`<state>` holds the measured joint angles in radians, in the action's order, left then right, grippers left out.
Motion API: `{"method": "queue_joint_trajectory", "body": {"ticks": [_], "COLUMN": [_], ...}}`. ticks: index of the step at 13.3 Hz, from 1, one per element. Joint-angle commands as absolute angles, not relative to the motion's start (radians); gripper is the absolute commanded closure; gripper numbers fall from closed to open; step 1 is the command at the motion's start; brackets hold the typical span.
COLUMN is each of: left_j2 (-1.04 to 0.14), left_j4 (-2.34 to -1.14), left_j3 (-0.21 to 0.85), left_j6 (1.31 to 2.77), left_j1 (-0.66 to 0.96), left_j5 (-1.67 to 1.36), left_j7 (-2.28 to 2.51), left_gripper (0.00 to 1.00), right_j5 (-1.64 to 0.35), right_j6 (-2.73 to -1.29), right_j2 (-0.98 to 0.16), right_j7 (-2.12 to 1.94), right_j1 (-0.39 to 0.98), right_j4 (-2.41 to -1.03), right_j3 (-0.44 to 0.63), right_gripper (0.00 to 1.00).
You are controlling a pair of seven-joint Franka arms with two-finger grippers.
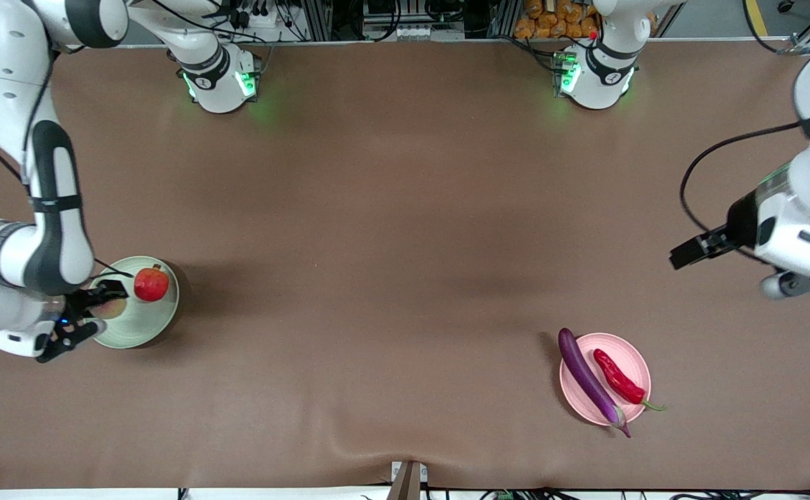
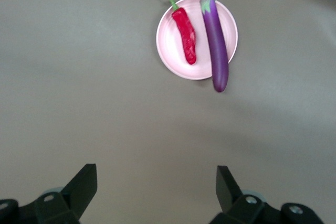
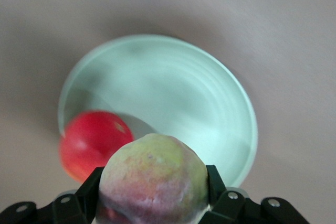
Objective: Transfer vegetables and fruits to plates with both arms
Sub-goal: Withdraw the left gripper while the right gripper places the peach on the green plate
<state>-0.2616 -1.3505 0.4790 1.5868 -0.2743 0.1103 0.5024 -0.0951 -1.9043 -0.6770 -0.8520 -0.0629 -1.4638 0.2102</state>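
My right gripper (image 1: 92, 309) is shut on the pale yellow-pink peach (image 3: 155, 177) and holds it over the rim of the pale green plate (image 1: 148, 332). The round red fruit (image 1: 151, 285) lies on that plate, and it also shows in the right wrist view (image 3: 89, 140) beside the peach. The purple eggplant (image 1: 589, 380) and the red chili (image 1: 618, 377) lie on the pale pink plate (image 1: 638, 361). The eggplant overhangs the rim at both ends. My left gripper (image 1: 686, 251) is open and empty, high above the table near the left arm's end. Its wrist view shows the pink plate (image 2: 170, 51).
The brown table has a small post at the edge nearest the front camera. Both arm bases (image 1: 221, 76) stand along the table's edge farthest from that camera. A dark cable (image 1: 697, 173) loops off the left arm.
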Motion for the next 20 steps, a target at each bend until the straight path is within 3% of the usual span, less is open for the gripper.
{"method": "queue_joint_trajectory", "body": {"ticks": [1,2,4,9,12,15,17,20], "left_j2": [-0.178,-0.161,-0.1,0.018,0.04,0.04,0.035,0.044], "left_j4": [-1.385,-1.385,-1.393,-1.474,-1.493,-1.496,-1.493,-1.503], "left_j3": [0.477,0.477,0.413,-0.035,-0.038,-0.037,-0.037,-0.037], "left_j6": [1.557,1.531,1.503,1.43,1.43,1.43,1.43,1.43], "left_j1": [-0.285,-0.301,-0.272,0.104,0.104,0.106,0.11,0.11], "left_j5": [0.084,0.075,0.023,-0.026,-0.025,-0.025,-0.026,-0.031], "left_j7": [0.428,0.41,0.362,0.258,0.258,0.259,0.261,0.261], "left_gripper": [0.0,0.0,0.0,0.0,0.0,0.0,0.0,0.0], "right_j5": [-0.094,-0.103,-0.12,-0.179,-0.183,-0.18,-0.179,-0.179], "right_j6": [-1.93,-1.934,-1.934,-1.867,-1.798,-1.793,-1.79,-1.721], "right_j2": [-0.69,-0.702,-0.703,-0.683,-0.6,-0.439,-0.347,-0.237], "right_j7": [-0.911,-0.914,-0.922,-0.878,-0.659,-0.374,-0.273,-0.149], "right_j1": [-0.104,-0.116,-0.12,-0.089,-0.037,0.079,0.091,0.078], "right_j4": [-1.471,-1.471,-1.471,-1.473,-1.514,-1.641,-1.712,-1.713], "right_j3": [0.183,0.183,0.181,0.179,0.178,0.181,0.16,0.141], "right_gripper": [0.58,0.5,0.0,0.0,0.0,0.0,0.0,0.0]}}
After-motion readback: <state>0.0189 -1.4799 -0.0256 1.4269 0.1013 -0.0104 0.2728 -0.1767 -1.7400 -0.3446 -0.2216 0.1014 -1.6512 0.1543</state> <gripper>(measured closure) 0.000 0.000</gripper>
